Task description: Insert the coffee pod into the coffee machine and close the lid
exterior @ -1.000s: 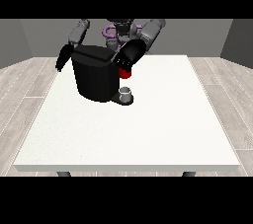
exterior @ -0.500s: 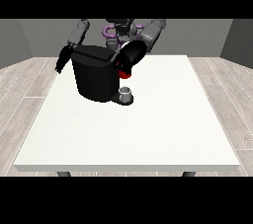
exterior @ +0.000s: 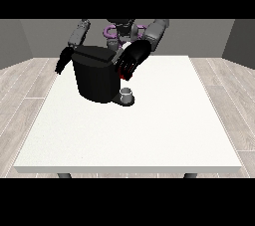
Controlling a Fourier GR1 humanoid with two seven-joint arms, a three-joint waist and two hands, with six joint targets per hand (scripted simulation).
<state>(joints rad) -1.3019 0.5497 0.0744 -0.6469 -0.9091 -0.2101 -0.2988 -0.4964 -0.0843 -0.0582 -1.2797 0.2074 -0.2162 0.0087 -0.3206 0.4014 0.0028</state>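
The black coffee machine (exterior: 94,78) stands on the white table (exterior: 149,130), left of the middle at the back. The hand at the view's right (exterior: 132,59) lies against the machine's upper right corner, its fingers stretched down and to the left. A red thing at the machine (exterior: 122,74) peeks out just under that hand. On the machine's base plate stands a small grey thing (exterior: 127,94); I cannot tell it for the pod. The hand at the view's left (exterior: 62,63) hangs beside the machine's left side, fingers relaxed, holding nothing.
The robot's torso (exterior: 122,31) is right behind the machine. The table's white top stretches wide in front of and to the right of the machine. Wooden floor surrounds the table.
The hand at the view's right has sunk a little over the machine's corner and now covers more of the red thing. The other hand has hardly moved.
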